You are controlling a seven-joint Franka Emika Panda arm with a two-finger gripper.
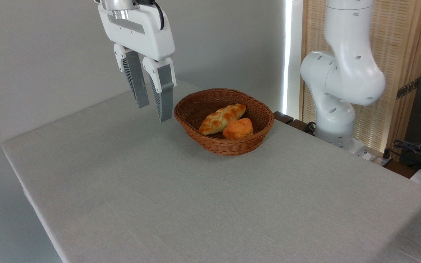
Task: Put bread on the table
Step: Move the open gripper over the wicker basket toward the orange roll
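We have the pincer [154, 113] hanging above the counter [203, 204], just left of the wicker basket [192, 106], its two ribbed fingers spread wide and holding nothing. The orange bun [238, 128] that we are after sits inside the basket, at the near right of the bowl, close to the front wall. Nothing has been lifted out yet, so the step in hand, as we judge it, is the reach and grasp.

To do it well we would carry the pincer to the right, over the rim, and come down on the bun from straight above. The gap between the fingers is wider than the bun, so we would keep it fully open while descending. We would also set the fingers so that they close along the line of the braided loaf [222, 118] rather than across it, since that loaf lies just beside the bun on its left, seemingly touching it, and a finger could catch or drag it.

The basket wall is the other hindrance: the bun lies low and close to the front rim, so a slanted approach risks knocking the basket or shifting it on the cloth. The bun looks soft, so a gentle squeeze should do.

Open grey cloth lies to the left and in front of the basket for the set-down. The arm's base [336, 120] stands beyond the far right edge, out of the way.
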